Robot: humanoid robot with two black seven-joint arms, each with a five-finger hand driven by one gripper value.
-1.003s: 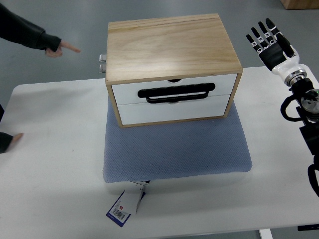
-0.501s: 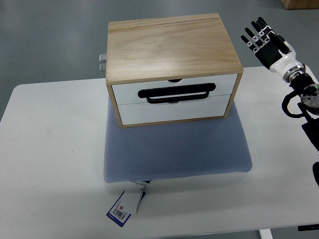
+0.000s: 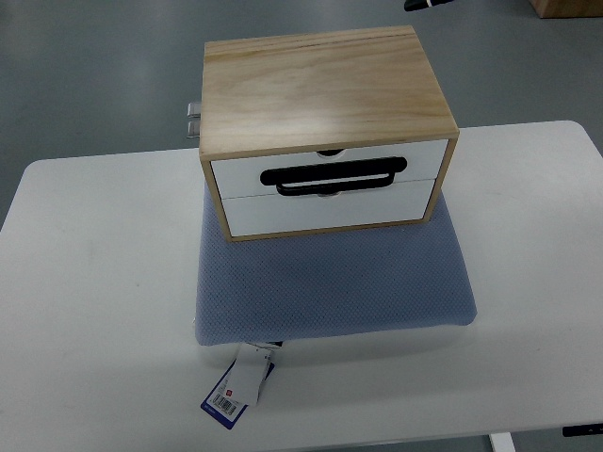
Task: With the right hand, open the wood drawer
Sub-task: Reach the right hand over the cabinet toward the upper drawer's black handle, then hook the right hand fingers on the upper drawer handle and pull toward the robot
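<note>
1. The wood drawer box (image 3: 325, 118) sits on the far half of a blue-grey mesh cushion (image 3: 334, 282), roughly mid-table, its white fronts facing the camera side.
2. Two drawer fronts, one stacked over the other, both flush with the frame (so shut). A black bar handle (image 3: 334, 176) runs across the upper front.
3. A small dark finger notch shows at the top edge of the upper front.
4. The cushion lies flat on the white table (image 3: 94, 311). A hang tag (image 3: 236, 388) with red and blue print pokes out from under its near-left corner.
5. Some small metal bits (image 3: 193, 120) stick out past the box's left rear side; can't tell what they are.
6. Nothing stands in front of the drawers, only bare cushion.
7. No robot hand anywhere in the shot, so I can't tell whether the fingers are spread or curled. There's a dark scrap at the very top edge (image 3: 429, 4), too little to identify.
</note>
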